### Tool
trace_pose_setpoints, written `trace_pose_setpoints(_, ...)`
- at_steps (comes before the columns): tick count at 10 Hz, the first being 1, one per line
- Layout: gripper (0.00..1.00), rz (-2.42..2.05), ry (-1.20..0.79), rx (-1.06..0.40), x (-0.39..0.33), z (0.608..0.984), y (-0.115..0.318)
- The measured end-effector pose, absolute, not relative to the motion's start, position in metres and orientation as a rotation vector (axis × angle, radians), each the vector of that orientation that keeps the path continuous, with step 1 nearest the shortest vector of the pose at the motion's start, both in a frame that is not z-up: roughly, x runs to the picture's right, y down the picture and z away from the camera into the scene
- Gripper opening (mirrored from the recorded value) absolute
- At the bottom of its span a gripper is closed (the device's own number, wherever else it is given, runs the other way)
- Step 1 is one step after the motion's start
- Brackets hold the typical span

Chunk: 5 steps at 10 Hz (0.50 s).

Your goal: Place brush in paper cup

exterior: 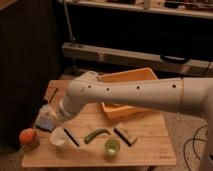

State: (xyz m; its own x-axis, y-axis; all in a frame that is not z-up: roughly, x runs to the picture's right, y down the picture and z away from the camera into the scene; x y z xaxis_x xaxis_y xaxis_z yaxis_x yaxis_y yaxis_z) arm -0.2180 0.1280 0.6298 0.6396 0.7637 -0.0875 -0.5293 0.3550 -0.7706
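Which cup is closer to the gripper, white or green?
The white paper cup, at the table's front left, just below the gripper in the camera view. The green cup sits farther right, well away from it.

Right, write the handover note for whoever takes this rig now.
Gripper: high over the left side of the table, above the paper cup and the blue sponge.
Brush: probably the thin dark stick slanting at the cup's right rim. Whether it is held or lying on the table is unclear.
Done: the arm is near the cup.
Left: the brush does not show inside the cup. Confirm the grip, put the brush in the cup, and release.
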Motion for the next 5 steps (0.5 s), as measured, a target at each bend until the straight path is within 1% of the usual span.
trace_pose_setpoints(3,0.0,0.931,-0.384,-0.885,-0.252,0.663,0.093)
trace_pose_setpoints(5,0.0,0.995,-0.465,-0.951,-0.257,0.685,0.074)
